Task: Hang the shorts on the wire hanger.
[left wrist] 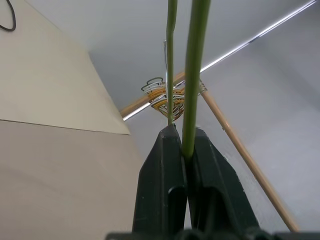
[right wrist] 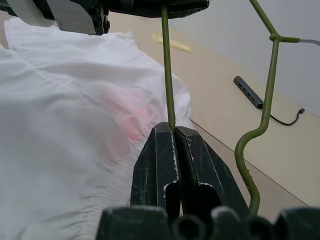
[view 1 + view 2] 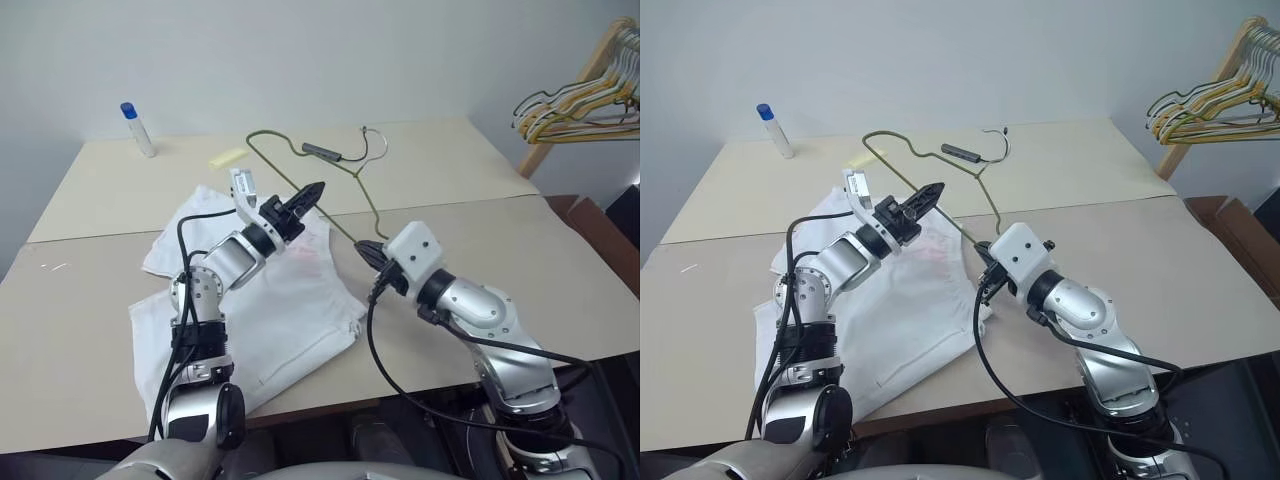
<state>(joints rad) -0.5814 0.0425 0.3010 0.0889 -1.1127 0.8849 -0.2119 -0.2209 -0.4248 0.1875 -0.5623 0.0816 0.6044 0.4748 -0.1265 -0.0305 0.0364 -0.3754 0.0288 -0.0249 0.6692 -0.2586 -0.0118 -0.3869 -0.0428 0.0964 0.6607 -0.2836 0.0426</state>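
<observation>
A beige table (image 3: pixel 90 330) holds white shorts (image 3: pixel 290 320) spread flat, with a faint pink stain beside the far part of the gathered waistband, which lies toward the robot's right side. Above the shorts, both arms hold a thin olive-green wire hanger (image 3: pixel 285 152), lifted off the table and tilted, its silvery hook (image 3: pixel 375 148) pointing away from the robot. The left gripper (image 3: pixel 312 192) is closed on the hanger's lower bar, the green wire running between its two black fingers (image 1: pixel 165 165) (the wrist view shows the pinch plainly). The right gripper (image 2: pixel 173 131) is likewise clamped on the same bar, nearer the robot, just over the waistband edge of the shorts. On the far half of the table lie a small dark adapter with a thin cable (image 3: pixel 322 151), a yellow slip (image 3: pixel 227 157) and a blue-capped tube (image 3: pixel 137 128). Off the table's far right corner, a wooden rack (image 3: pixel 575 85) carries bunched yellow and green hangers (image 3: pixel 570 108).
</observation>
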